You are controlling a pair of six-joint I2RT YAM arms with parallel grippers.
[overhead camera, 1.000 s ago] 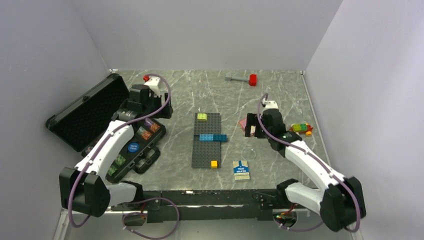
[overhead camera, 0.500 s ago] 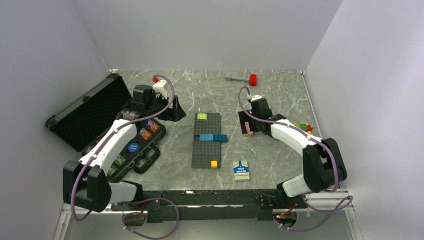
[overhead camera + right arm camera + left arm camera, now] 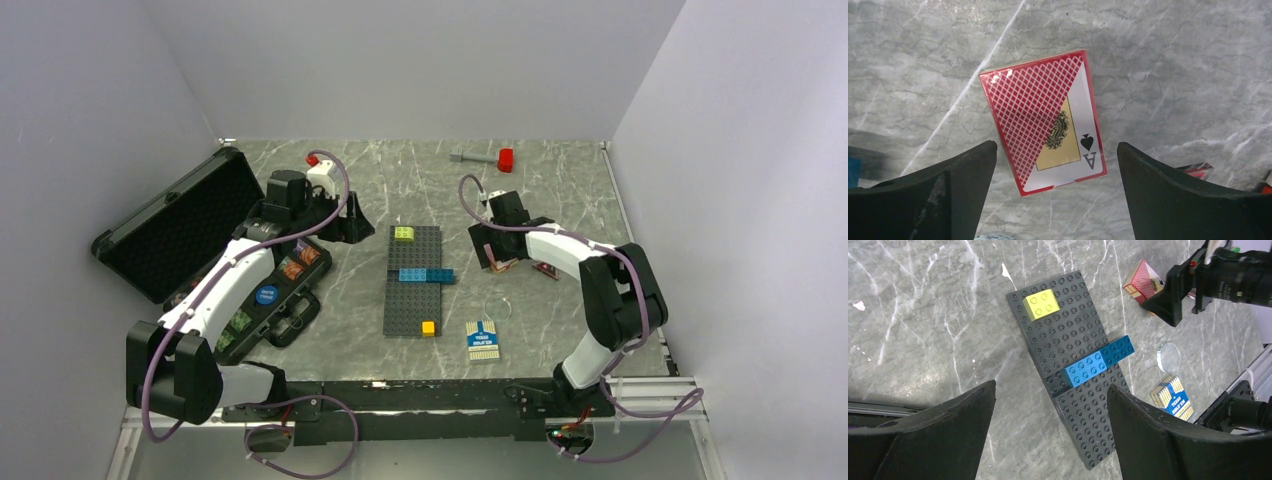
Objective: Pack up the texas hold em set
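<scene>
My right hand [image 3: 494, 256] hangs over the red card pack [image 3: 1048, 120], fingers spread wide. On its wrist camera I see counter [image 3: 560, 180] on both sides of the pack, so neither finger touches it. The pack lies face up between them, showing a red lattice and an ace of spades. It sits right of the dark grey baseplate [image 3: 415, 280], around mid-depth on the counter.

My left hand [image 3: 1050, 387] is also spread and holds nothing. It hovers between the case [image 3: 175, 225] and the baseplate. Its camera looks down past both fingers at the plate's studs, a yellow brick [image 3: 1040, 304] and a blue brick [image 3: 1098, 366].

The case stands open at the left of the counter, with its foam-lined lid tipped back against the wall side. Its tray faces me, and a blue button [image 3: 266, 294] rests in the tray among the chip slots.

The blue-white card pack [image 3: 483, 340] lies flat near the front edge, just right of the baseplate's near corner. A small clear disc [image 3: 499, 307] sits between it and the red pack. The hammer [image 3: 485, 157] lies at the far edge, well apart from everything else.
</scene>
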